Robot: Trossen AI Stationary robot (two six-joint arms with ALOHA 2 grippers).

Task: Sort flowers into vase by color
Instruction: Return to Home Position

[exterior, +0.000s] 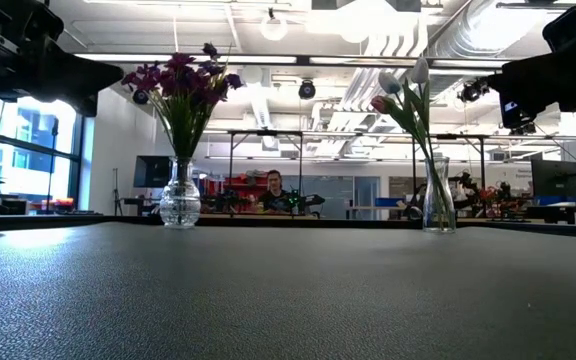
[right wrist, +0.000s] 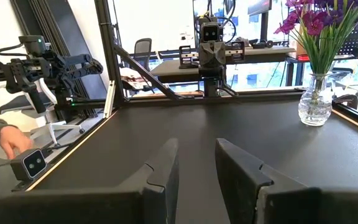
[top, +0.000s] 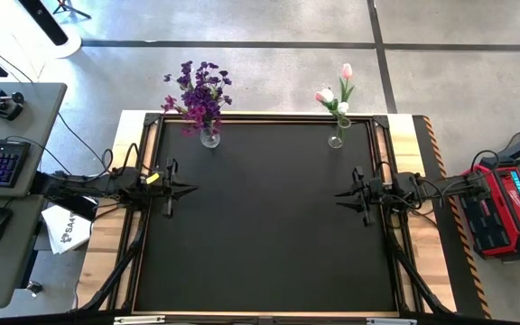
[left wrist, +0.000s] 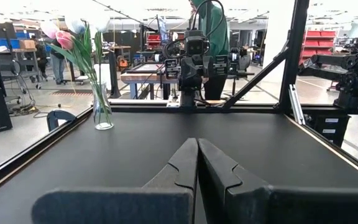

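The purple flowers [top: 199,90] stand in a round glass vase [top: 209,137] at the far edge of the black table [top: 269,235], near its left corner. The pink and white tulips [top: 337,90] stand in a slim glass vase [top: 336,140] at the same far edge, near the table's right corner. Both vases stand straight up, well apart.

The left gripper [top: 171,188] hangs over the table's left side. Its two fingers [left wrist: 182,168] are pressed together and hold nothing. The right gripper [top: 355,195] hangs over the table's right side. Its fingers [right wrist: 163,168] are apart, and nothing is in the gap. Both claws point toward the table's middle.

A person [exterior: 273,188] is in the room beyond the table's far edge.
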